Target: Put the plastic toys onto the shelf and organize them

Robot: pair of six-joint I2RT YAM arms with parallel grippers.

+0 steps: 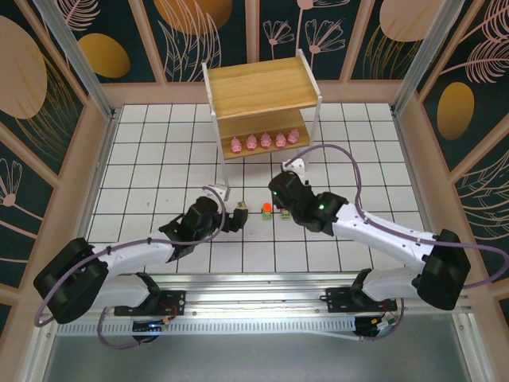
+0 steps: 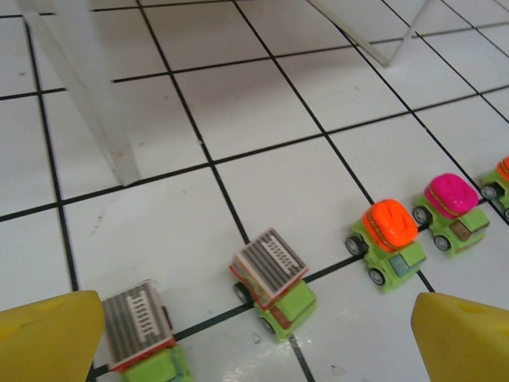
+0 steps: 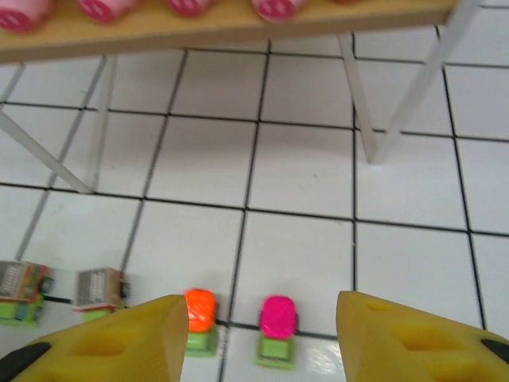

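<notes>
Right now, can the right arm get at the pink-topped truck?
Likely yes: the pink-topped truck sits just ahead, between the open right fingers, with nothing over it. The orange-topped truck crowds one finger.

The left arm and right arm are looking white and black, purple cables are looping around, fingers are shining yellow.
</notes>
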